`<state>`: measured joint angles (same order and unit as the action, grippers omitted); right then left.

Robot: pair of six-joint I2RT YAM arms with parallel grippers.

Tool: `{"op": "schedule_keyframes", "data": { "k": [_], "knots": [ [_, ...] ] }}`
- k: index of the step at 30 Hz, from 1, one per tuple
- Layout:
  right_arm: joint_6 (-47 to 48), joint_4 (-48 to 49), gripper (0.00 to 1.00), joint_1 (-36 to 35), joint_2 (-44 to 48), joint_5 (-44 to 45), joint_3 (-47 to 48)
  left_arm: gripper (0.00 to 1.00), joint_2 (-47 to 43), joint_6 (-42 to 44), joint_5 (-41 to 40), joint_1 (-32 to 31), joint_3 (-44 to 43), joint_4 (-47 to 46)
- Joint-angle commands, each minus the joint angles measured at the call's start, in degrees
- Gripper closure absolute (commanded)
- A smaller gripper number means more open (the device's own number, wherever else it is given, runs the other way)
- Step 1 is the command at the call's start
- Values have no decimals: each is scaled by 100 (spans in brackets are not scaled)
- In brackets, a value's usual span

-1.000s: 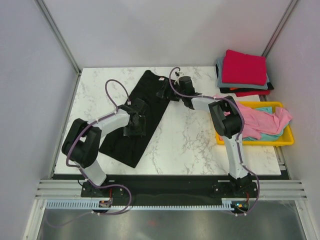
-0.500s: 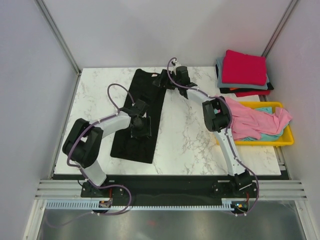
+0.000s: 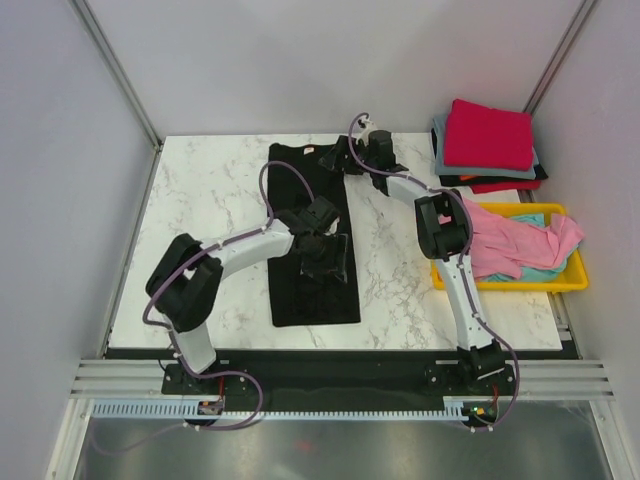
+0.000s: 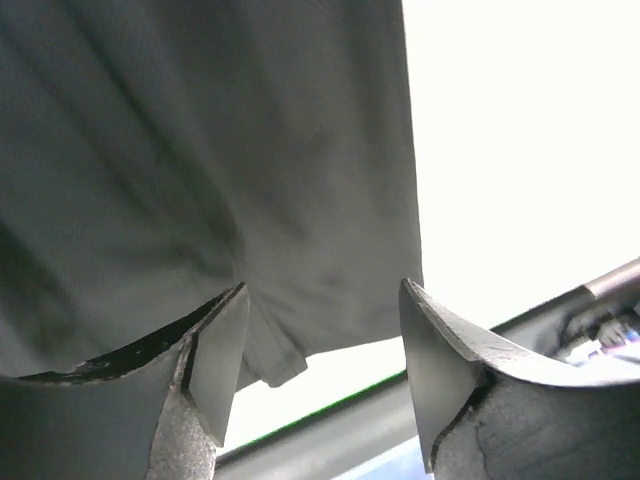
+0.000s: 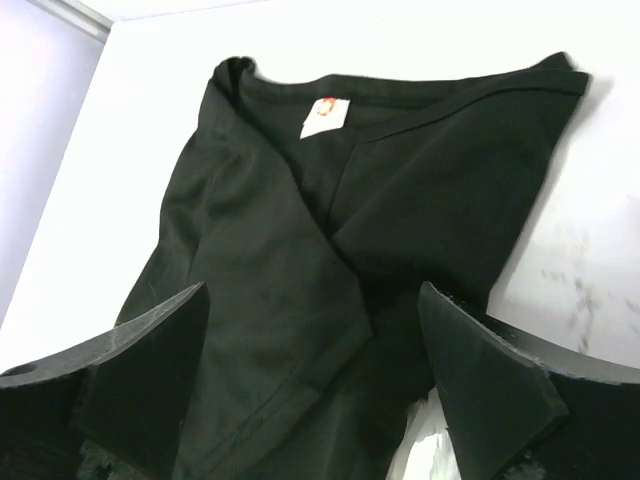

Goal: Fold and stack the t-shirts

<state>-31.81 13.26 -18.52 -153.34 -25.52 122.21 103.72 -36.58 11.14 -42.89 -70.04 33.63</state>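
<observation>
The left gripper (image 4: 322, 290) has its jaws well apart with nothing between them. It hovers over the near half of the black t-shirt (image 3: 310, 295), close to the shirt's right edge. The right gripper (image 5: 312, 290) is spread wide too, also empty, and sits at the shirt's far collar end, by its right corner.

Half a second ago the shirt lay slanted, with its near end swung left. It is now a straight, narrow strip running from far to near on the marble table (image 3: 400, 270). The left arm has swung right with it, and the right gripper has shifted a little right.

The right wrist view shows the collar and the white neck label (image 5: 325, 112), along with folded layers crossing below them. The left wrist view shows a near corner of the hem, where a small flap pokes out. Only the top view shows what lies right of the shirt. A folded stack (image 3: 487, 140) with a red tee on top sits at the far corner. Nearer is a yellow tray (image 3: 520, 285) holding a pink tee (image 3: 510, 240) and a teal one (image 3: 538, 272).
</observation>
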Motion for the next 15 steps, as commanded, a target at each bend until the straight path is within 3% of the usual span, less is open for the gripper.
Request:
{"op": "schedule_keyframes", "data": {
  "k": [1,5,12,13,15],
  "knots": [
    [263,-93,5,59,672,-102,-400,30,-887,1,-41,-8,-483,697],
    [448,-359,3,59,1654,3,-996,28,-1547,142,-172,-17,-668,1189],
    [728,-788,2,-423,3748,485,-3287,27,-2567,870,-1735,280,-959,2357],
    [720,-876,5,-546,3967,565,-3509,27,-2715,950,-1764,403,-898,2368],
    [624,-1000,21,-1003,4478,409,-4079,27,-3181,1186,-1773,789,-618,2315]
  ]
}}
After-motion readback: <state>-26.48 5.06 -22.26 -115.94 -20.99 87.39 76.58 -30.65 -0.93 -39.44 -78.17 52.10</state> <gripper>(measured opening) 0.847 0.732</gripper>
